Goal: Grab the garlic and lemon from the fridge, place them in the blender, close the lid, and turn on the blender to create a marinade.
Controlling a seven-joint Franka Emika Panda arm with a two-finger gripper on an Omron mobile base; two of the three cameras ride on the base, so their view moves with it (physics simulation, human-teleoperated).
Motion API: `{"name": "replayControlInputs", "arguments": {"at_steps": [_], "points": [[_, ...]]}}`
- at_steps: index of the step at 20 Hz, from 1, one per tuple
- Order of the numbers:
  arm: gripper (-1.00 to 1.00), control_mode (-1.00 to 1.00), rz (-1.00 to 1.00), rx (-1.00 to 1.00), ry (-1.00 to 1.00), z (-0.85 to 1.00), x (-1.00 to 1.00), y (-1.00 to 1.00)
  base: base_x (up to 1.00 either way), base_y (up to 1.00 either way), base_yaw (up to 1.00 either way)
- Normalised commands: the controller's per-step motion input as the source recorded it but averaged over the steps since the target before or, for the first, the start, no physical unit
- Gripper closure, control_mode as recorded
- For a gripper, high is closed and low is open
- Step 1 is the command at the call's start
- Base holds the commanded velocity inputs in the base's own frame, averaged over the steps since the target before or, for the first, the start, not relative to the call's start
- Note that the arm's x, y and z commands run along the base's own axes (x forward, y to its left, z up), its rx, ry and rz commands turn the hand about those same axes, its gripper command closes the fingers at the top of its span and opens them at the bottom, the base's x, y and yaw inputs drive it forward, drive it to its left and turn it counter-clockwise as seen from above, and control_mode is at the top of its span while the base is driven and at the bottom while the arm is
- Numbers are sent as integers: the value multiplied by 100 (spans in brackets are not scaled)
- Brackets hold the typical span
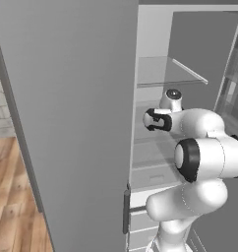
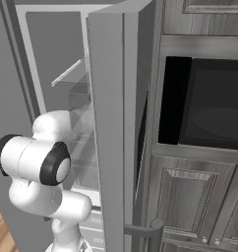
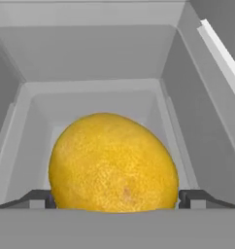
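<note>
Yellow lemon (image 3: 113, 164) is sitting between the gripper's (image 3: 113, 198) spread, empty fingertips at six o'clock; closing comes next.

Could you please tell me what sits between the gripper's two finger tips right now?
In the hand view, the lemon lies between the open gripper's finger tips, inside a pale fridge compartment.
</note>
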Motion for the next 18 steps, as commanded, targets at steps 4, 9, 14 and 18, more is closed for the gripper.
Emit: {"name": "replayControlInputs", "arguments": {"at_steps": [4, 9, 14, 18], "points": [[-100, -100, 2, 0, 2, -2, 47, -9, 0, 0, 0], [-100, -100, 0, -1, 3, -31, 23, -1, 0, 0, 0], [-100, -100, 0, -3, 0, -49, 1, 0, 0, 0, 0], [100, -100, 2, -2, -1, -49, 9, 9, 0, 0, 0]]}}
